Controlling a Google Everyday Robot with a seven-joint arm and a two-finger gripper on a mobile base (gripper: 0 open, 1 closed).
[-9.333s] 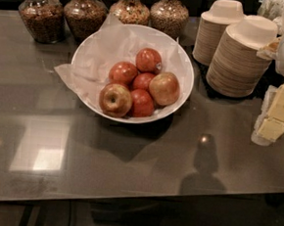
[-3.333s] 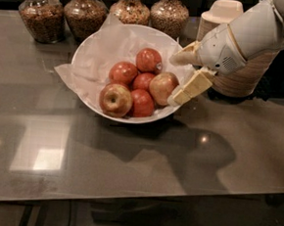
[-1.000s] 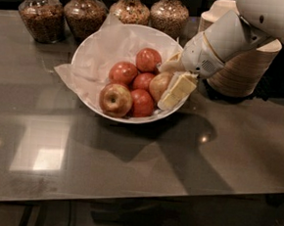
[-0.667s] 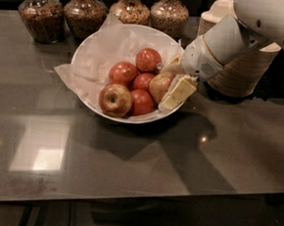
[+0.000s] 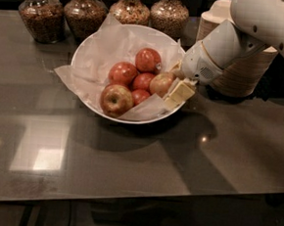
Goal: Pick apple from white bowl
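The white bowl (image 5: 87, 56), lined with crinkled white paper, stands on the dark table and holds several apples. The pale golden-yellow apple (image 5: 161, 83) with a pink blush lies at the bowl's right side. Smaller deep-red apples (image 5: 147, 59) lie beside it, and a yellow-centred apple with red edges (image 5: 116, 99) lies at the front. My gripper (image 5: 177, 82) reaches in from the right over the bowl's rim. It is open, with one cream finger (image 5: 181, 93) in front of the pale apple and the other behind it. The apple rests in the bowl.
Several glass jars of grains (image 5: 85, 13) stand in a row behind the bowl. A stack of small beige bowls (image 5: 243, 69) stands at the right, partly behind my white arm (image 5: 257, 26). The table's front edge (image 5: 125, 199) runs along the bottom.
Over the last seconds my gripper came in from the right and lowered into the bowl's right side. Its fingers now sit around the pale apple. The apples have not moved.
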